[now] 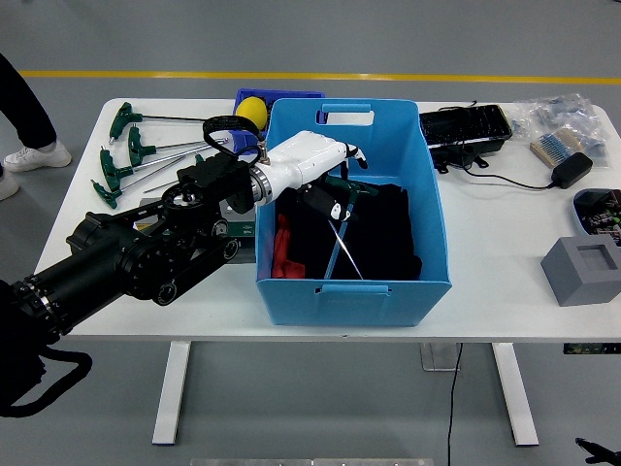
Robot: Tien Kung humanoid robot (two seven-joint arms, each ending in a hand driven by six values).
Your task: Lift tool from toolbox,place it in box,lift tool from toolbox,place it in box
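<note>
The big blue box [354, 282] stands mid-table, holding black cloth, something red [281, 248] and a blue bar [333, 252]. My left arm comes in from the lower left, and its white left hand [337, 197] reaches over the box's left rim. The fingers [335, 209] stand open around the green handle of a T-handle hex key [347, 186]. Its thin shaft slants down onto the cloth towards the box's near wall. Several more green T-handle hex keys [121, 155] lie at the table's far left, beside a grey tool tray [155, 207] partly hidden by my arm.
A small blue bin with a yellow ball [250, 109] sits behind the box. On the right are a black tray [466, 126], a cabled charger [571, 170], plastic bags [563, 116], a grey foam block [582, 267] and a dark bin [600, 209]. A person's leg and white shoe [34, 155] show at upper left.
</note>
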